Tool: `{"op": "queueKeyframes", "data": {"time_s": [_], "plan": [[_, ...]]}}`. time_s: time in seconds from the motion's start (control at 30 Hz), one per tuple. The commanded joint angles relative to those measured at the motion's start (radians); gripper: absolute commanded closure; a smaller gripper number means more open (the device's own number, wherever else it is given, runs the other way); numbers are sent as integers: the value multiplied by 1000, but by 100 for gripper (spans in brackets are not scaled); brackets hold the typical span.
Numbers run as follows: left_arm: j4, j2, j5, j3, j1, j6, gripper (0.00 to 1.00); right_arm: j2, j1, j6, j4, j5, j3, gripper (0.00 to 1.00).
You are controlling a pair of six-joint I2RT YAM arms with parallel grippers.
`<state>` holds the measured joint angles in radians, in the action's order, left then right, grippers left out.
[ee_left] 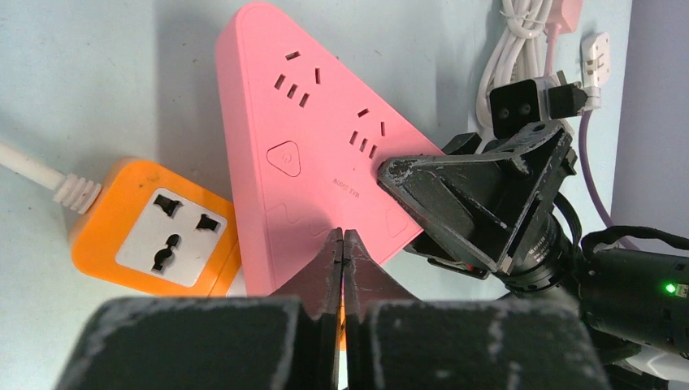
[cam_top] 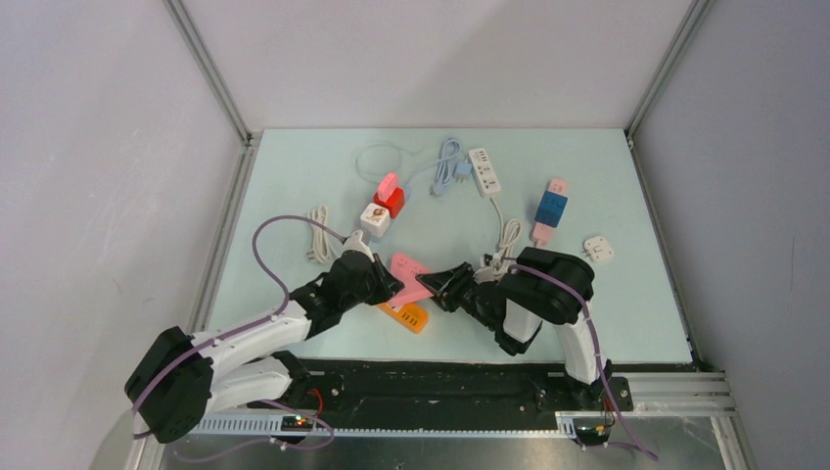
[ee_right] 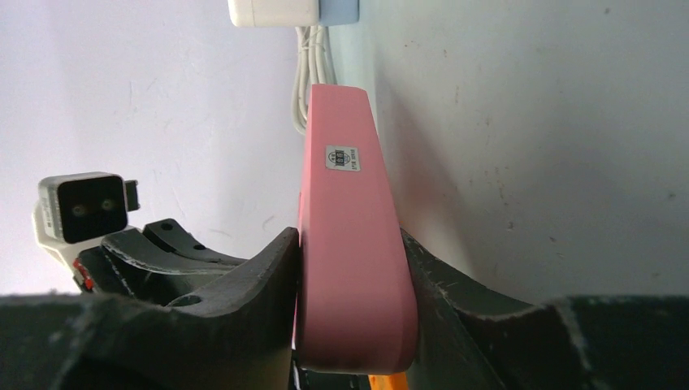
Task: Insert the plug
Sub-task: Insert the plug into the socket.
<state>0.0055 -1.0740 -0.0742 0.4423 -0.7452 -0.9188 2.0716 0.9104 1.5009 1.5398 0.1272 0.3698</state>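
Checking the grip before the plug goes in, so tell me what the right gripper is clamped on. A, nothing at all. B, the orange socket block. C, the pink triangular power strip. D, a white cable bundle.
C: in the right wrist view the right gripper has a finger pressed on each side of the pink power strip, which it holds edge-on.

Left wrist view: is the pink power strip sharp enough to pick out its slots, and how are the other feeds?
Left wrist: pink power strip sharp, slots distinct; left gripper's fingers slightly soft in the foreground. Right wrist: the strip's edge fills the centre, its label too blurred to read, right gripper's fingers grainy. Top external: even light, no glare, faint shadows on the table.
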Motion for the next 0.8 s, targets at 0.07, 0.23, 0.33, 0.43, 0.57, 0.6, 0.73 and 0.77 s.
{"op": "queueKeyframes", "data": {"time_s": [0.07,0.23,0.33,0.43,0.57,0.6,0.73,0.77], "plan": [[-134,-8,-87,-39,-63,-36,100,3,-10,-73,-123,-41,-40,45],[-139,43,-128,-97,-86,-101,100,-109,-6,-156,-303,-46,-34,26],[-141,86,-139,-119,-87,-111,100,-206,0,-202,-409,-49,-29,19],[-151,141,-156,-119,-87,-115,100,-283,3,-239,-559,-57,-25,17],[-175,168,-169,-115,-87,-113,100,-421,10,-291,-779,-60,-8,14],[-179,169,-170,-116,-87,-112,100,-443,11,-310,-819,-60,-3,14],[-183,189,-174,-133,-87,-120,100,-595,28,-378,-1095,-29,24,16],[-184,195,-176,-139,-87,-120,100,-651,32,-392,-1133,-5,27,18]]}}
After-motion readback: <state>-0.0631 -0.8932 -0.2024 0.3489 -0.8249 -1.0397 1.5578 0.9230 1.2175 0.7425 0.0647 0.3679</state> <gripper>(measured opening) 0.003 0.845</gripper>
